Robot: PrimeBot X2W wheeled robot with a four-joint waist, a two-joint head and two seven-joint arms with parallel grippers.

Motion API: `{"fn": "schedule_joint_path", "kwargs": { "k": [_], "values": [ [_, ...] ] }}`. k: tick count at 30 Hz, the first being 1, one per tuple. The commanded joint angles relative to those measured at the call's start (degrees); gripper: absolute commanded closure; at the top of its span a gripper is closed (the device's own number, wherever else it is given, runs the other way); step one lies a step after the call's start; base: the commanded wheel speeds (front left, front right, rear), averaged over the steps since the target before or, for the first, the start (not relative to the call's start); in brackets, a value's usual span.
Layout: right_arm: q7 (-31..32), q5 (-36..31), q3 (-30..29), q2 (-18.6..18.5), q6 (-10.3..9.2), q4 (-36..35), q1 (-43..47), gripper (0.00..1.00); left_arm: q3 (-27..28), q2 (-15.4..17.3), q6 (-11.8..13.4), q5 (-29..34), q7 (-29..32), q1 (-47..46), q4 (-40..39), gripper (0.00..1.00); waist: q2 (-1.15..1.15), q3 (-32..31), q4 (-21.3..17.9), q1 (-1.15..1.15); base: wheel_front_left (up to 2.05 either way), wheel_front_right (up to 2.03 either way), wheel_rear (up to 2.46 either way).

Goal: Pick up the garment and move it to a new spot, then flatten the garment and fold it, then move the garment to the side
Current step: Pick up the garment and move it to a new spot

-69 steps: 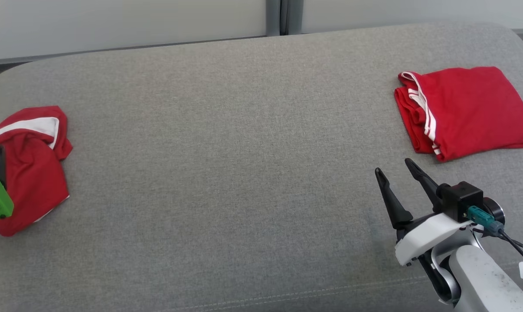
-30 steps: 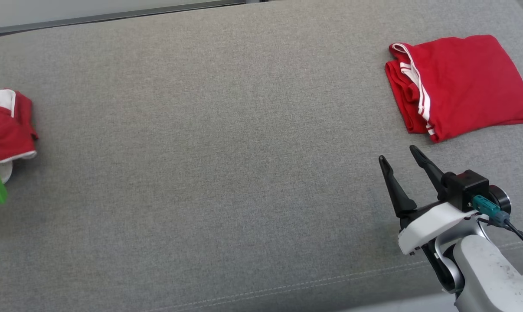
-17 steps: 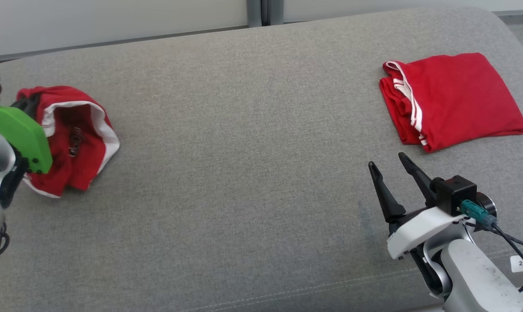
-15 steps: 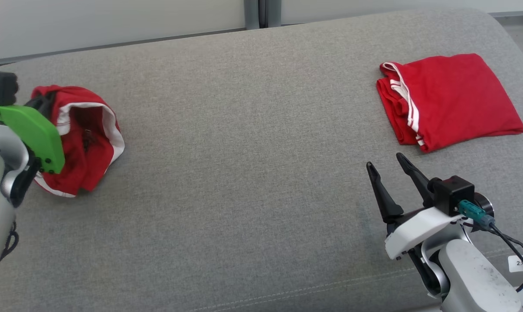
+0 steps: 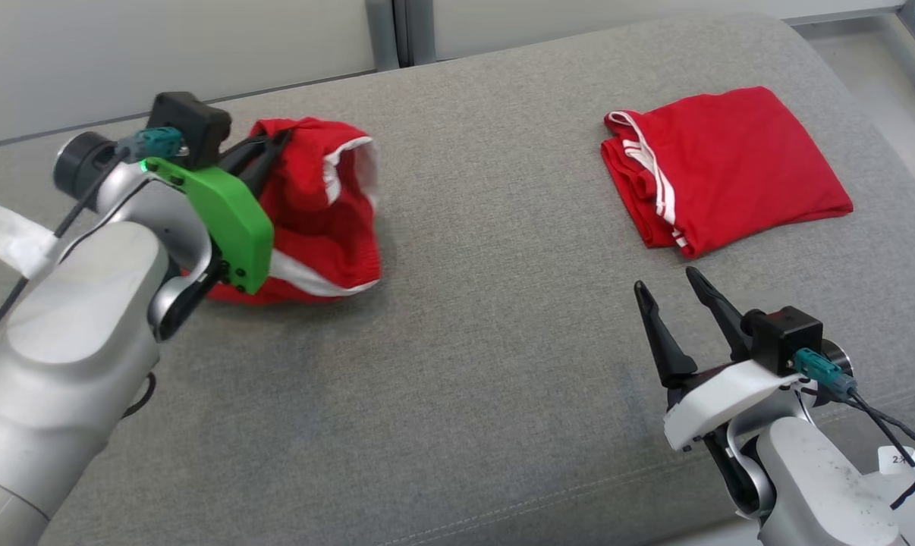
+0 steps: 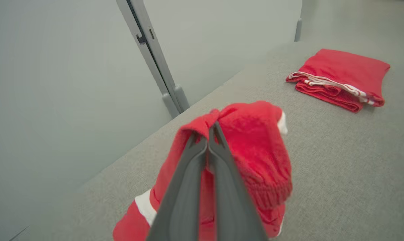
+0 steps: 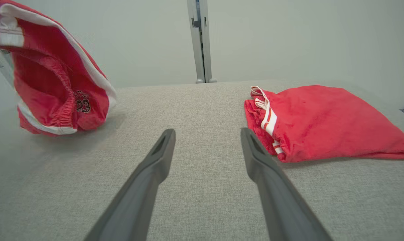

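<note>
A crumpled red garment (image 5: pixel 317 212) with white trim hangs bunched from my left gripper (image 5: pixel 279 138), which is shut on a fold at its top. In the left wrist view the closed fingers pinch that fold of the garment (image 6: pixel 252 140), and its lower part hangs above the grey cushion. The right wrist view shows the garment (image 7: pixel 54 87) lifted at the left, with a small number print on it. My right gripper (image 5: pixel 664 287) stands open above the cushion at the lower right, nothing between its fingers (image 7: pixel 155 160).
A second red garment (image 5: pixel 719 167), folded, with white stripes, lies at the far right of the grey cushion (image 5: pixel 465 318); it also appears as the folded garment (image 7: pixel 322 120) right of my open fingers. A pale wall with a vertical metal post (image 7: pixel 200 40) runs behind.
My left arm has carried the crumpled garment from the left edge towards the middle of the cushion, lifted. The head camera has shifted too. The right gripper has stayed open.
</note>
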Motion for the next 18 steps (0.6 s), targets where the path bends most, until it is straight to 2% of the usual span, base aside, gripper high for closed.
{"fn": "schedule_joint_path", "kwargs": {
  "k": [1, 5, 10, 18],
  "values": [
    [-0.2, 0.2, -0.1, 0.2, -0.05, 0.1, -0.6, 0.0, -0.5, -0.7, -0.1, 0.1, -0.4, -1.3, -1.0, 1.0, 0.0, -0.4, -1.2, 0.0, 0.0, 0.0, 0.0],
    [-0.2, -0.1, -0.5, 1.1, -0.05, -0.3, -0.4, 0.0, -2.4, -2.5, -0.1, -1.7, -0.9, -2.1, -4.3, 1.0, 0.0, -0.6, -2.6, 0.0, 0.0, 0.0, 0.0],
    [-0.2, -0.3, -1.2, 1.7, -0.05, -1.0, 0.4, 0.0, -4.4, -3.2, -0.1, -2.8, -2.0, -2.5, -7.5, 1.0, 0.0, -0.2, -3.4, 0.0, 0.0, 0.0, 0.0],
    [-0.3, -1.0, -2.7, 2.3, -0.05, -1.1, 1.4, 0.0, -4.4, -3.2, 0.5, -4.4, -5.2, 2.4, -7.4, 1.0, 0.0, 0.0, -1.8, 0.0, 0.0, 0.0, 0.0]
  ]
}}
